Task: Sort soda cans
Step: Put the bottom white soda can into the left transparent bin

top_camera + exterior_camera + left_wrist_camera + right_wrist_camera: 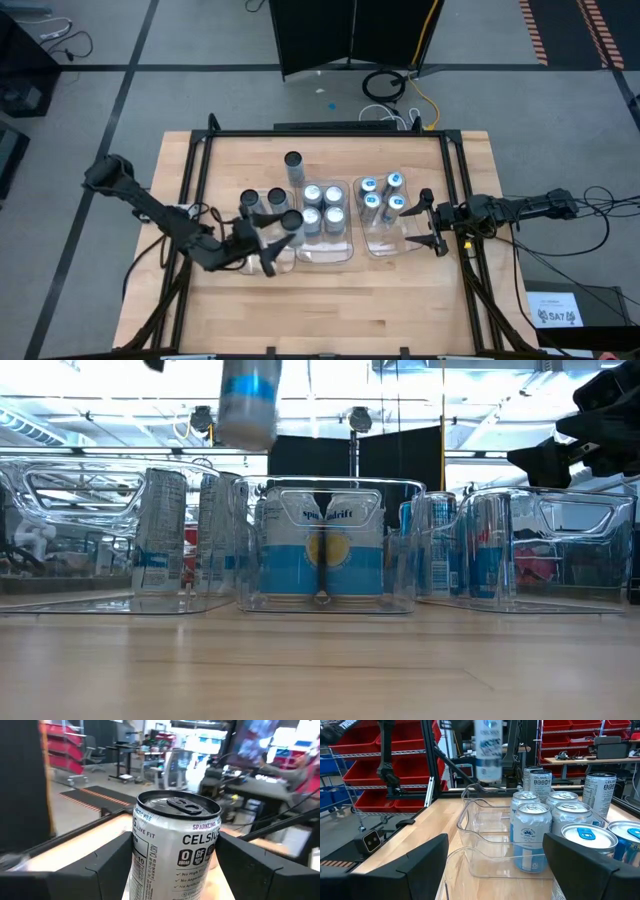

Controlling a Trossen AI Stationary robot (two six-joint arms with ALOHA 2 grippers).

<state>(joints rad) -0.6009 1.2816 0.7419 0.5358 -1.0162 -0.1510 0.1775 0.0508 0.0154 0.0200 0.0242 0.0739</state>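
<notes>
High view shows my left hand [272,238] clamped on a dark-topped Celsius can [291,221], raised above the left tray [262,262] on the bench [330,300]. My right hand [428,220] waits at the right tray [385,246] of blue-topped cans [383,194], its fingers apart and holding nothing.

"CELSIUS", "SPARKLING" on can [175,850]; "Spindrift" on middle can [323,550].
</notes>
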